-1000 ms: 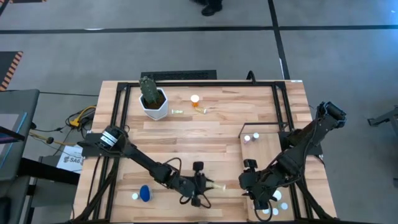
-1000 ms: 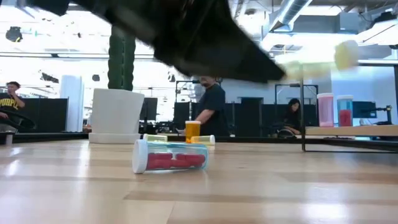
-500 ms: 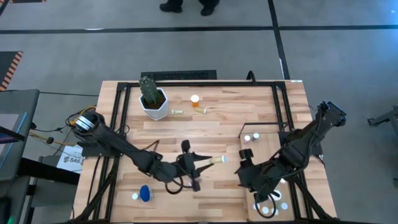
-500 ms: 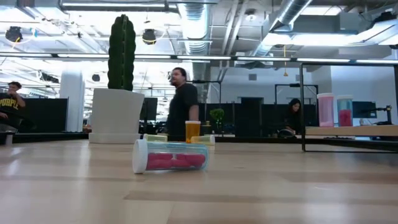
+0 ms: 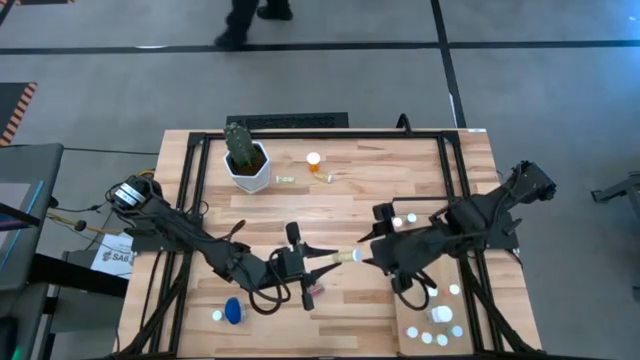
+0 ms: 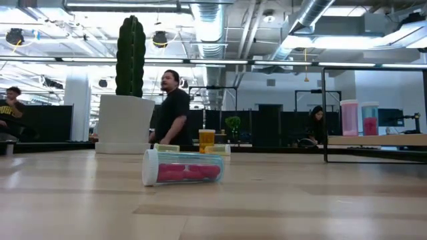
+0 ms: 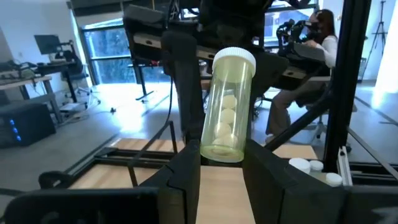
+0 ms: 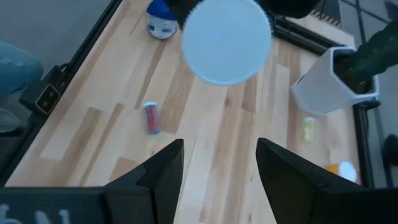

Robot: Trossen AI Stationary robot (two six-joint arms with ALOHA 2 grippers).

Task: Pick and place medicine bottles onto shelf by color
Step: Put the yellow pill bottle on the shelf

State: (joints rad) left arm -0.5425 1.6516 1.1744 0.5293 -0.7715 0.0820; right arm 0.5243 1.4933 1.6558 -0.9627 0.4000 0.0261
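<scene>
Between both arms, left tool [image 5: 322, 258] holds yellow-green bottle [image 5: 347, 256] level, cap rightward.

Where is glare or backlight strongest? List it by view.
Low view: bright ceiling lights silhouette the tall green cactus, sheen on the striped wooden tabletop. Left wrist view: blown-out window behind the yellow-green white-capped bottle. High view: even light.
</scene>
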